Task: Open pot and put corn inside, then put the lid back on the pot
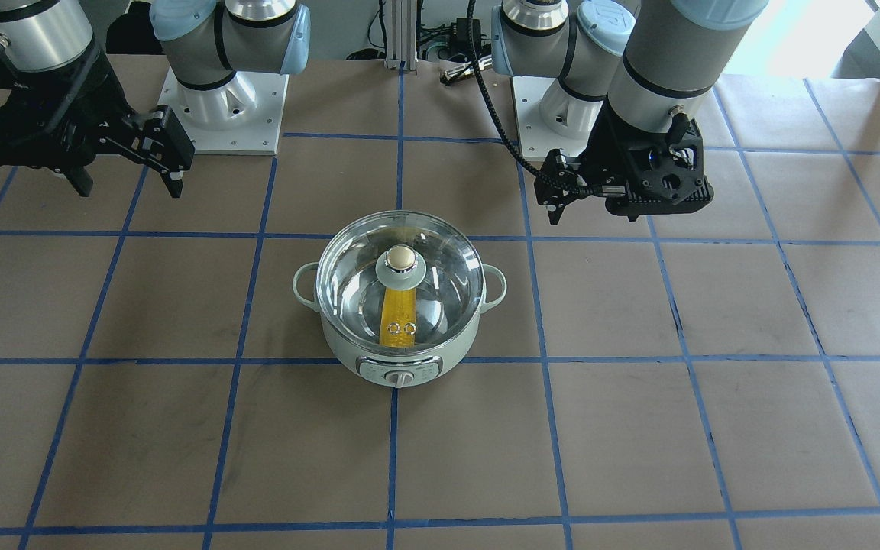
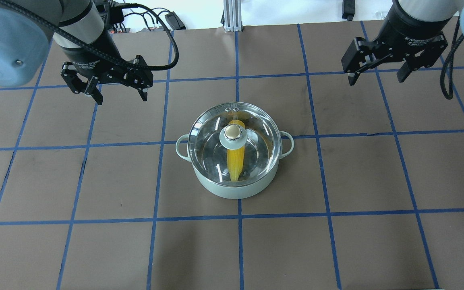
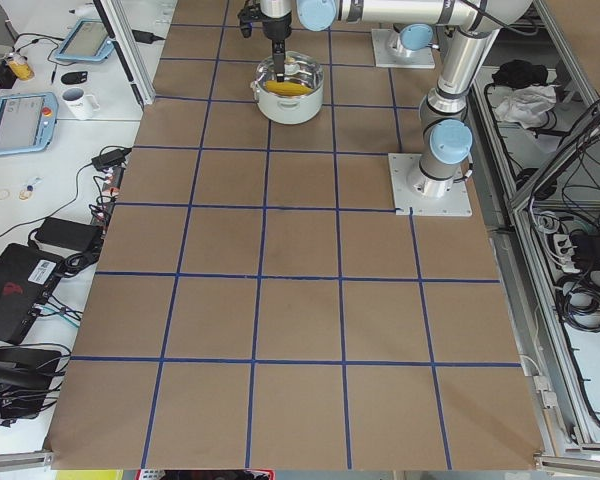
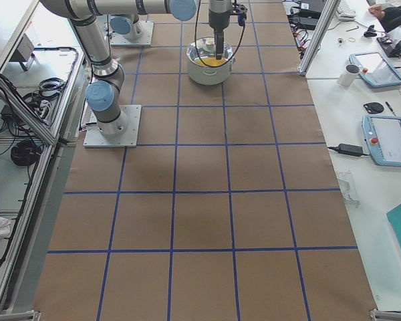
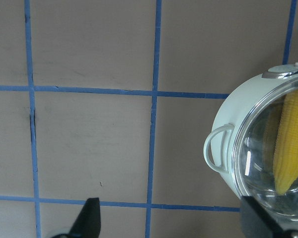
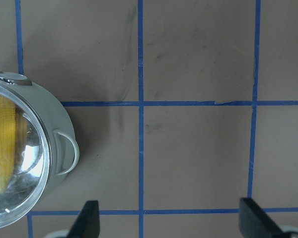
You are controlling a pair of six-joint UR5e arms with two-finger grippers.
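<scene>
The mint-green pot [image 2: 232,191] stands in the middle of the table with its glass lid [image 2: 212,141] seated on it. The yellow corn [image 2: 235,161] lies inside under the lid and shows through the glass. My left gripper [image 2: 121,98] is open and empty, raised off to the pot's far left. My right gripper [image 2: 376,80] is open and empty, raised off to the pot's far right. The left wrist view shows the pot [image 5: 228,124] and corn [image 5: 290,139] at its right edge. The right wrist view shows the pot [image 6: 52,119] at its left edge.
The brown table [image 2: 336,241] carries a blue tape grid. The two arm bases [image 1: 226,107] stand at the robot's side of the table. A black cable [image 1: 486,99] hangs by the left arm. Tablets and a mug [image 3: 78,102] lie on a side bench beyond the table.
</scene>
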